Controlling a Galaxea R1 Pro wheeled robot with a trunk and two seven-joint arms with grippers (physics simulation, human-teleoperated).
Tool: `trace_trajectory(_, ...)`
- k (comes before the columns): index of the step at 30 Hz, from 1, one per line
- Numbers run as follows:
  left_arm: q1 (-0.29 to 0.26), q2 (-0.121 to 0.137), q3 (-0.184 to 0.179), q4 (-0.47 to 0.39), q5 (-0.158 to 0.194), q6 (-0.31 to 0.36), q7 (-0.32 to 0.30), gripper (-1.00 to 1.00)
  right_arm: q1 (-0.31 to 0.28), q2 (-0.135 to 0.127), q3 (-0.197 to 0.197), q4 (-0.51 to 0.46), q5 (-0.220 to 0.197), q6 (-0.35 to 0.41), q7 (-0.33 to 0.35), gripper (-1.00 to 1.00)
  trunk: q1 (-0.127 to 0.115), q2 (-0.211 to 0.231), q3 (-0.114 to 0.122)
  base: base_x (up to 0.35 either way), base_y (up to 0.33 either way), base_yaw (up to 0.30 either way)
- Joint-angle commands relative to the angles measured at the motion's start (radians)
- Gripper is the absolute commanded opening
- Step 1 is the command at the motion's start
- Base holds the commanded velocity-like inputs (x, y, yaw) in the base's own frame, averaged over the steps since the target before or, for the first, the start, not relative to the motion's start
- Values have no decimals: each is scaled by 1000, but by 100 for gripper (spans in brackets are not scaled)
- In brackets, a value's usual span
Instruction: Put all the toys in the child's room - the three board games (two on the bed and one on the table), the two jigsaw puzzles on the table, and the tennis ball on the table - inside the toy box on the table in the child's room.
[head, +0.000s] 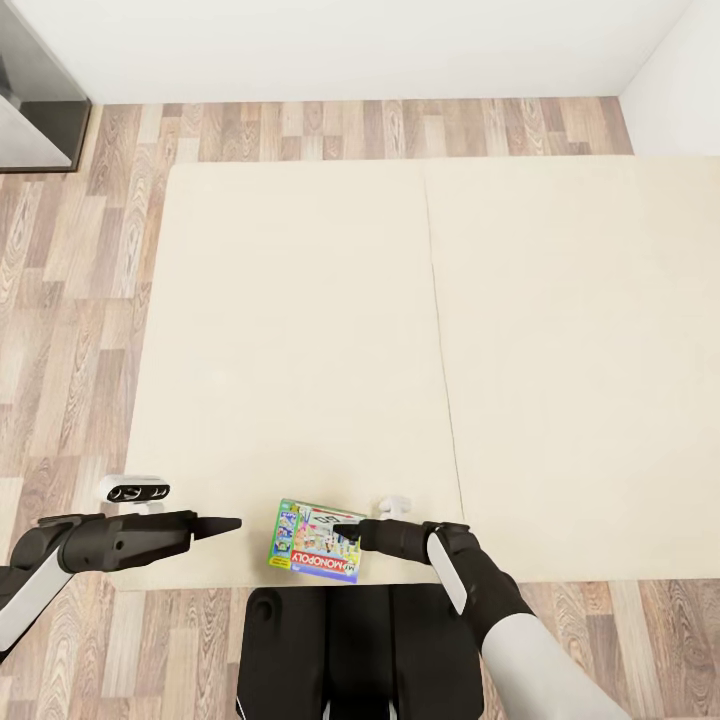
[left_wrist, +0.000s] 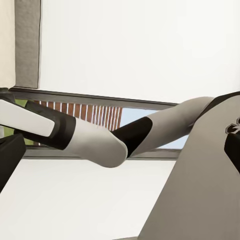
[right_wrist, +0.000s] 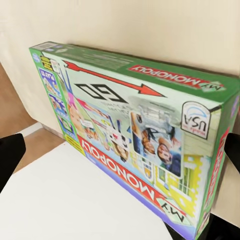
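Observation:
A green My Monopoly board game box (head: 315, 540) lies flat on the cream bed (head: 300, 330), close to its near edge. My right gripper (head: 342, 530) reaches over the box's right part from the right. In the right wrist view its black fingers (right_wrist: 10, 157) stand wide apart, open, with the box (right_wrist: 135, 130) lying in front of them. My left gripper (head: 230, 523) hovers over the bed a short way left of the box and points toward it. Its fingers (left_wrist: 7, 160) sit far apart, open and holding nothing.
Wooden floor (head: 70, 320) surrounds the bed on the left and beyond it. A dark piece of furniture (head: 35, 100) stands at the far left by the white wall. A seam (head: 440, 330) divides the bed. My base (head: 320, 650) is against the bed's near edge.

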Motion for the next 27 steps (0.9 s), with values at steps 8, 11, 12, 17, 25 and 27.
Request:
trace_trajectory(8, -1, 1, -3, 1, 5, 11, -1, 100, 0, 0, 0, -1, -9, 8, -2, 100, 1, -2, -1, 0, 0, 0)
trace_trajectory(11, -1, 1, -3, 2, 5, 11, 0, 100, 0, 0, 0, -1, -9, 8, -2, 100, 1, -2, -1, 0, 0, 0)
trace_trajectory(12, -1, 1, -3, 2, 5, 11, 0, 100, 0, 0, 0, -1, -9, 7, -2, 100, 1, -2, -1, 0, 0, 0)
trace_trajectory(17, -1, 1, -3, 2, 5, 12, 0, 100, 0, 0, 0, -1, -9, 8, -2, 100, 1, -2, -1, 0, 2, 0)
trace_trajectory(25, -1, 1, -3, 2, 5, 12, 0, 100, 0, 0, 1, -2, -9, 8, -2, 100, 1, -2, -1, 0, 82, 0)
trace_trajectory(27, -1, 1, -3, 2, 5, 12, 0, 100, 0, 0, 1, -2, -9, 8, -2, 100, 1, -2, -1, 0, 28, 12)
